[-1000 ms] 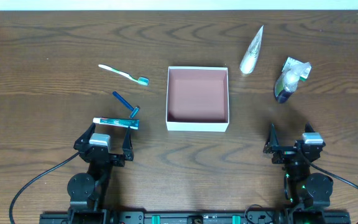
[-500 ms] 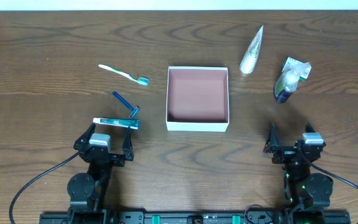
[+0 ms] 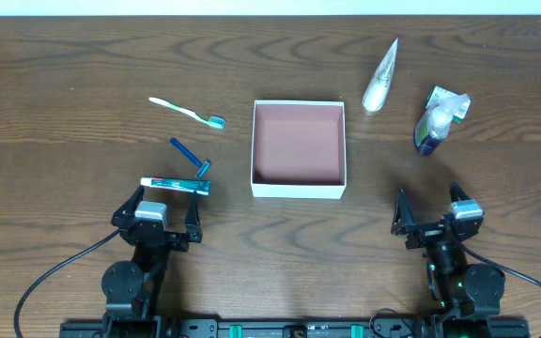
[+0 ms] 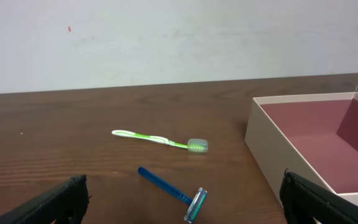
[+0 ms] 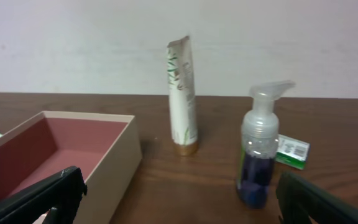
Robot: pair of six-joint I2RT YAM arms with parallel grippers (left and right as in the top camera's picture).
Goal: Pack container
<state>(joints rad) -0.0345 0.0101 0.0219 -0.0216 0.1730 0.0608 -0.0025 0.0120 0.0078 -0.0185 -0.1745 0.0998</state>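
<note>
Your container sits mid-tabletop, a little beyond both arms and between them — empty, its reddish floor bare. It looks like thin card: probably light, likely to skid if nudged, with walls that would buckle under a hard pinch. If you must shift it, take one wall near a corner, gently — better to leave it alone. Both sets of jaws stand wide open, holding nothing.

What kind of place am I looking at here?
Likely a robotics lab bench staged for packing toiletries: wooden table, bare white wall, and a toothbrush, razor and pump bottle laid around an empty container.
</note>
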